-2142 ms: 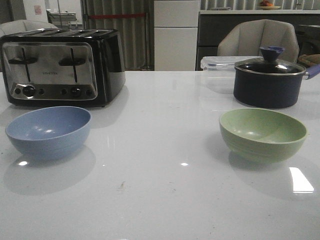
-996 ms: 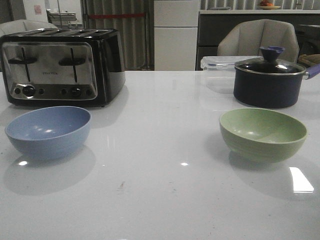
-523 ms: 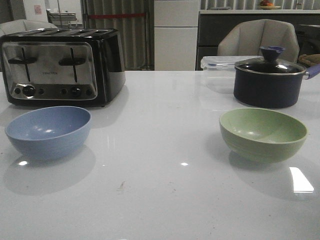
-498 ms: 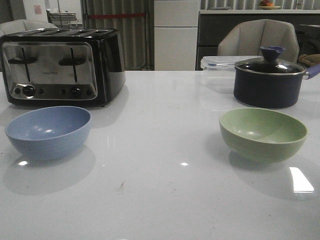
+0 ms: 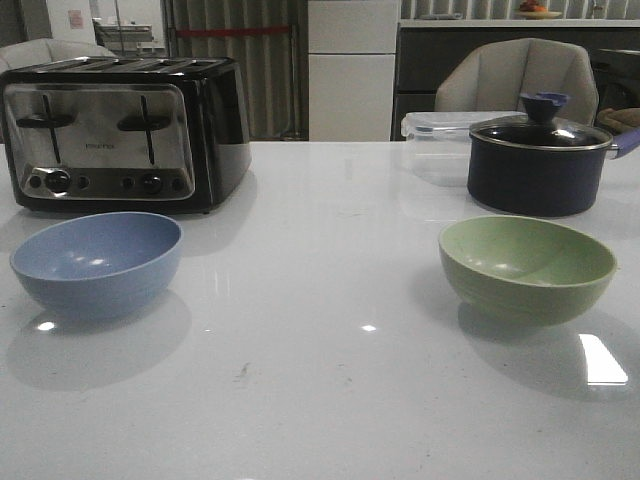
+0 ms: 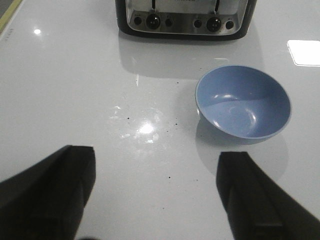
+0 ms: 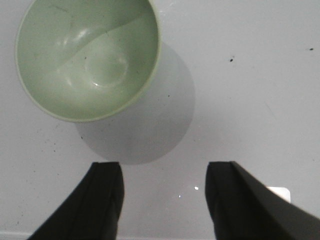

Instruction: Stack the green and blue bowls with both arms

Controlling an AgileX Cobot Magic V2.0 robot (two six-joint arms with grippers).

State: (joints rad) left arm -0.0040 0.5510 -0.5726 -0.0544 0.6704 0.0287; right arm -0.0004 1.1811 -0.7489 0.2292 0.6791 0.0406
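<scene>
— What is closest to the left gripper (image 6: pixel 156 192)?

— Bare white table (image 6: pixel 75 90). Its two black fingers (image 6: pixel 60 192) are spread wide, released, with nothing between them. Past the fingertips, off toward the right-hand finger, sits the blue bowl (image 6: pixel 243 108), upright and empty, well clear of both fingers.

— And beyond the bowl?

— A chrome and black toaster (image 6: pixel 182 17), just behind it, not touching.

— The right gripper (image 7: pixel 162 200)?

— Also released: fingers (image 7: pixel 92 200) apart, gripping nothing, over the table. The green bowl (image 7: pixel 87 57) lies ahead of the tips, off toward the left-hand finger, upright, empty, untouched.

— From the front?

— No arm shows. The blue bowl (image 5: pixel 97 262) and green bowl (image 5: pixel 527 268) stand well apart, not stacked. Farther back are the toaster (image 5: pixel 125 130) behind the blue one, and a dark lidded pot (image 5: pixel 540 160) behind the green one, with a clear plastic box (image 5: pixel 438 145) beside it and a chair (image 5: pixel 515 80) beyond.
</scene>
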